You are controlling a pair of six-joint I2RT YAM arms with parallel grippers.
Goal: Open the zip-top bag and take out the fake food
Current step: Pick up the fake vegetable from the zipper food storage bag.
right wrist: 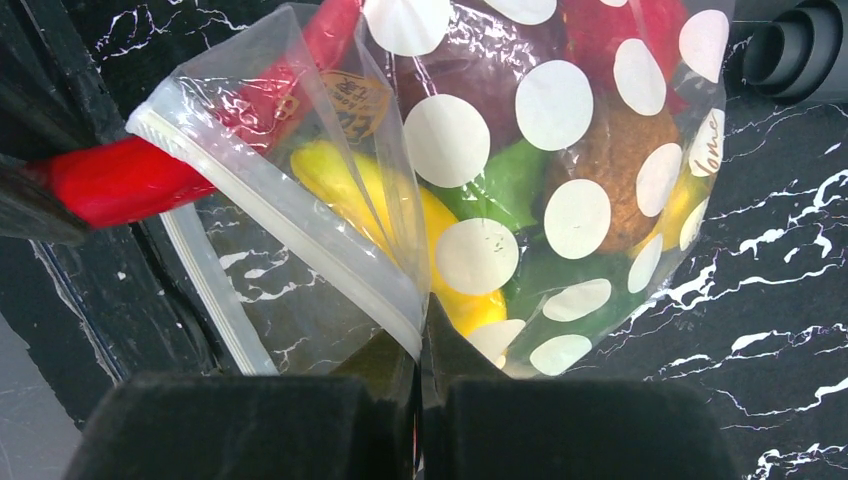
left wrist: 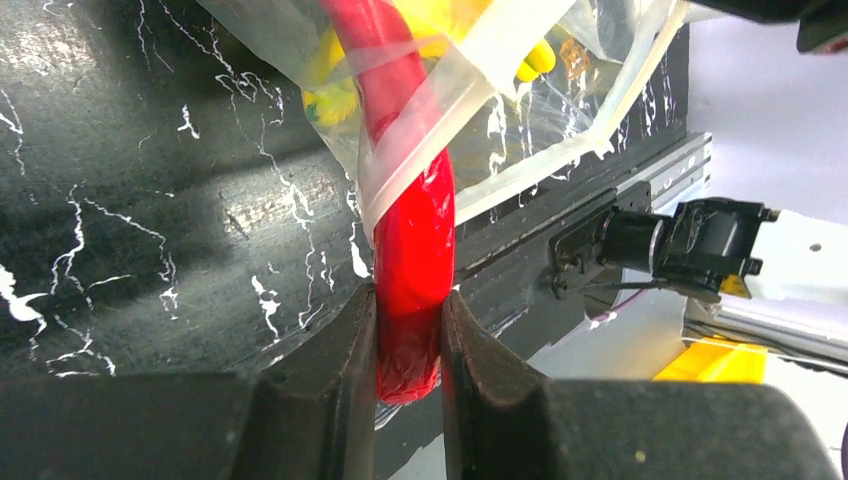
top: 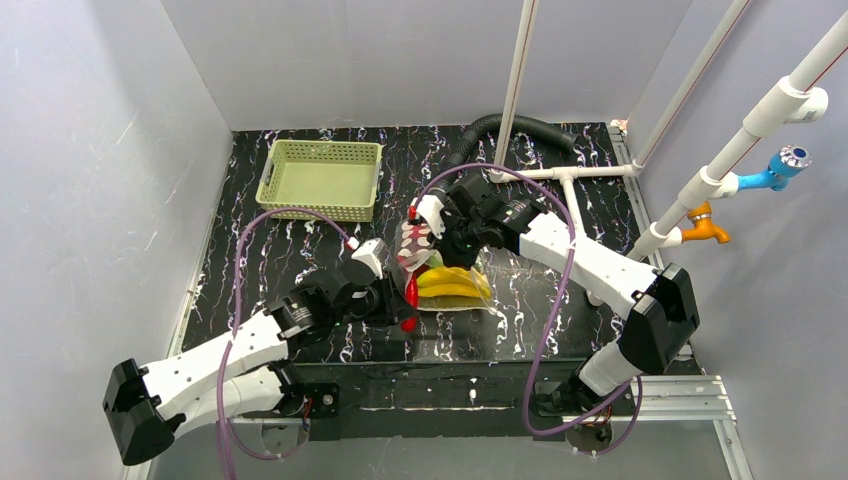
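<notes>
Zip-top bag (right wrist: pixel 560 110), mouth open, sits on the worktop near and right of the green basket (top: pixel 322 178). Right pincer (right wrist: pixel 420 352) is clenched on its zip-strip edge; the film looks floppy and slick. Left pincer (left wrist: pixel 410 335) grasps the red chili (left wrist: pixel 412 225), which is half out. It is likely light, rigid and glossy, so grip mid-body.

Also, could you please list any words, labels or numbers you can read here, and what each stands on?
No text reads cleanly.
Round gold-brown emblem on the zip-top bag: lettering too small to read.
Cursive gold word near the bag's edge: tilted and wrinkled, not legible.
Green basket: no printing visible.
</notes>
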